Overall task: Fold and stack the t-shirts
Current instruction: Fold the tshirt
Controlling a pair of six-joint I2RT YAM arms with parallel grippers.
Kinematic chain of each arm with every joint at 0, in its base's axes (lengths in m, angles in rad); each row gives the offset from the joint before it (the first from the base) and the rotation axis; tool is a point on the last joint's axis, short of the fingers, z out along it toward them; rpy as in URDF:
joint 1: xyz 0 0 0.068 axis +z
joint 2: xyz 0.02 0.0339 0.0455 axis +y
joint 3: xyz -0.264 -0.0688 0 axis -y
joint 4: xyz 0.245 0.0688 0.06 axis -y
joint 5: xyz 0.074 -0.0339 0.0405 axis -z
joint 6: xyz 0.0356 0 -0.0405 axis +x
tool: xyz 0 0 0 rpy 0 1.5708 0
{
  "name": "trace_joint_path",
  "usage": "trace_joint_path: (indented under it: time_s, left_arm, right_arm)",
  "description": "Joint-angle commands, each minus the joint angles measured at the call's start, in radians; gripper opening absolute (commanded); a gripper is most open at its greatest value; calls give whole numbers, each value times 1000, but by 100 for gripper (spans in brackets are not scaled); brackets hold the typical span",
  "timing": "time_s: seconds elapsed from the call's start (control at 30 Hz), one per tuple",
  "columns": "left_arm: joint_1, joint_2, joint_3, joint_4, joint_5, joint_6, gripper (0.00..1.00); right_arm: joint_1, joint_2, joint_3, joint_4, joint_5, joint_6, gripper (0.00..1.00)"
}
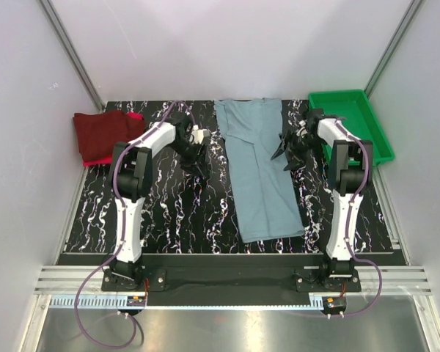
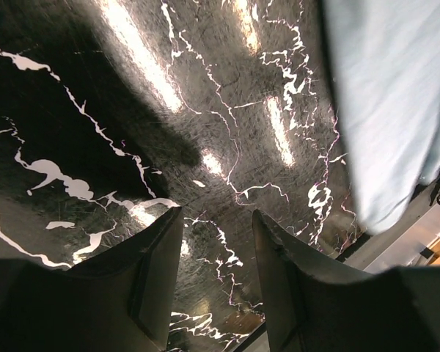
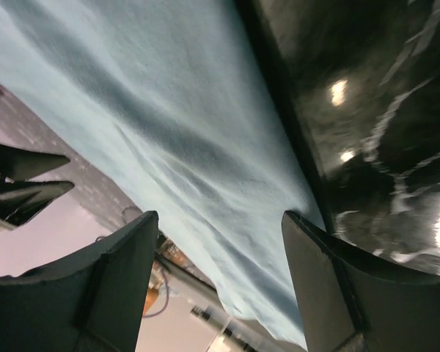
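A large grey-blue t-shirt (image 1: 260, 172) lies folded into a long strip down the middle of the black marbled table (image 1: 169, 213). At the back left a dark maroon t-shirt (image 1: 106, 132) rests folded on a bright red t-shirt (image 1: 95, 158). My left gripper (image 1: 202, 170) hangs just left of the grey-blue shirt, open over bare table (image 2: 217, 214), with the shirt's edge (image 2: 396, 95) off to its right. By the shirt's right edge my right gripper (image 1: 279, 156) stands open above the cloth (image 3: 218, 216), with nothing between its fingers and the grey-blue fabric (image 3: 169, 110) spread below.
A green plastic tray (image 1: 374, 136) sits at the back right corner, close behind the right arm. White walls and metal frame posts close in the table on three sides. The table's near edge (image 1: 227, 253) runs in front of the arm bases.
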Motion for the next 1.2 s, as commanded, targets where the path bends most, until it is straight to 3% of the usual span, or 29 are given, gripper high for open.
trace_joint_path:
  time_s: [0.0,0.1,0.27,0.53,0.73,0.83,1.17]
  left_arm:
    - [-7,-41,36,14,-12,-7,48]
    - [-12,-79,5,26,-1,-16,48]
    - [-21,-211,-119,88,71,-99,47]
    - [-42,-249,-121,92,99,-133,48]
    - [-78,-361,-424,235,234,-341,45]
    - [-104,-377,-495,305,272,-426,42]
    - [-271,-288,-396,322,237,-435,46]
  right_arm:
    - [-2,40,52,24,161,-82,77]
    - [1,3,61,40,112,-64,75]
    - [6,-143,-58,70,58,-3,74]
    - [6,-262,-212,48,62,-1,74]
    - [-4,-437,-303,-38,93,-13,74]
    - [-7,-512,-411,-45,84,22,74]
    - [-7,-600,-656,-66,99,48,75]
